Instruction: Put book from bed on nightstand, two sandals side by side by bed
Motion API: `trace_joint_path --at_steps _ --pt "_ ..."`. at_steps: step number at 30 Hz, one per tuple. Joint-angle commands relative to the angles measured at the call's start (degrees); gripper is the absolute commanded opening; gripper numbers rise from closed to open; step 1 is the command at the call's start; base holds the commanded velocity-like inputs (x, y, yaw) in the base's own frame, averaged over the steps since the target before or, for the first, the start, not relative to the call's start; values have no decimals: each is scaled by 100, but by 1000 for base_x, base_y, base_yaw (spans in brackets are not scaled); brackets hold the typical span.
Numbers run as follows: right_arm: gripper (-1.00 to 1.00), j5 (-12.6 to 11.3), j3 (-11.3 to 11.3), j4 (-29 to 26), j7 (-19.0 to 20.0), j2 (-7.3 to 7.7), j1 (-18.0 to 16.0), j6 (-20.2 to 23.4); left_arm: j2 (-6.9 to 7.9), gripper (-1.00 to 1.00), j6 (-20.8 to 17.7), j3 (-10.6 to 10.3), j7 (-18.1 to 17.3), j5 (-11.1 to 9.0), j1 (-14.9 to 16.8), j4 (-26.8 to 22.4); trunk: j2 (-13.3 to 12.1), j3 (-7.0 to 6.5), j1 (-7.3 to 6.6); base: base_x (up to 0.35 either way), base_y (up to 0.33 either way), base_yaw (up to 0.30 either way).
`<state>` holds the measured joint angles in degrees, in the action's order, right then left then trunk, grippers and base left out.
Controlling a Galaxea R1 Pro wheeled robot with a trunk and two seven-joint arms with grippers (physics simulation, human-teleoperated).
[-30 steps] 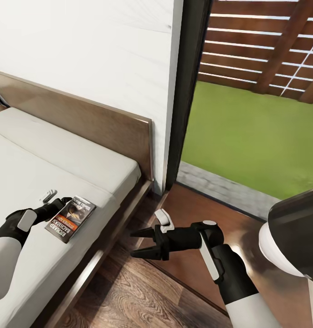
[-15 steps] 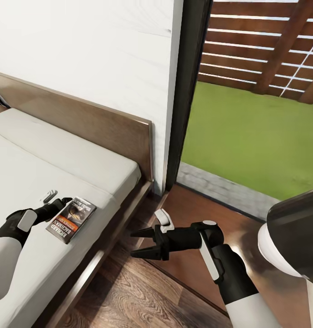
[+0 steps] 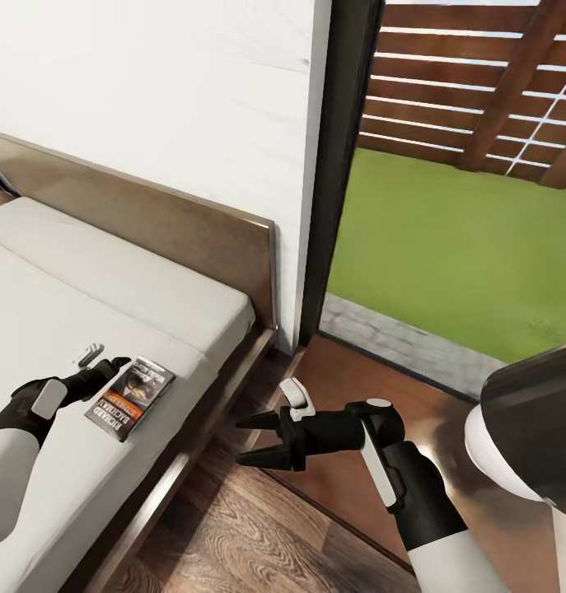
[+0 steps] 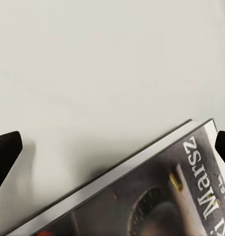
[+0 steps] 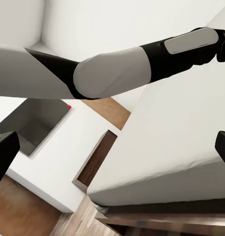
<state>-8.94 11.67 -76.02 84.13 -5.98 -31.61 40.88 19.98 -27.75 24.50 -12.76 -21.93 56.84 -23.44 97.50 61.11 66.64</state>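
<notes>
While the book (image 3: 128, 386) is lying on the bed (image 3: 35, 329), your left fingers (image 3: 111, 365) are straddling its corner open, your right fingers (image 3: 258, 438) are hanging spread and empty

Left arm (image 5: 117, 66), white and black, extends across the off-white mattress (image 5: 181, 142) of the bed. Dark wooden bed frame (image 5: 166, 219) runs beneath the mattress. The right hand's two black fingertips (image 5: 4, 150) stand wide apart at the frame edges.

Bright, even daylight enters from the glass window (image 3: 447, 206) at far right. Soft shadows fall beneath the bed (image 3: 151, 313). The render is slightly soft, blurrier in the close wrist views.
</notes>
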Motion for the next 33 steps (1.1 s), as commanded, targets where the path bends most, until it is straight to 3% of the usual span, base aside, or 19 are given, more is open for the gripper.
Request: trace_joint_path --at_steps 1,16,23,33 --pt "100 -19 2 0 7 0 -3 60 -2 100 -46 37 -7 5 3 -2 2 4 0 0 0 0" --pt "100 -18 4 0 7 0 -3 60 -6 100 -46 37 -7 5 3 -2 2 4 0 -2 0 0" --pt "100 -17 8 1 7 0 -3 60 -9 100 -46 35 -11 5 3 1 2 4 0 -196 -38 0" --pt "100 -13 10 0 7 0 -3 60 -9 100 -46 36 -15 1 3 6 2 4 0 -19 -3 0"
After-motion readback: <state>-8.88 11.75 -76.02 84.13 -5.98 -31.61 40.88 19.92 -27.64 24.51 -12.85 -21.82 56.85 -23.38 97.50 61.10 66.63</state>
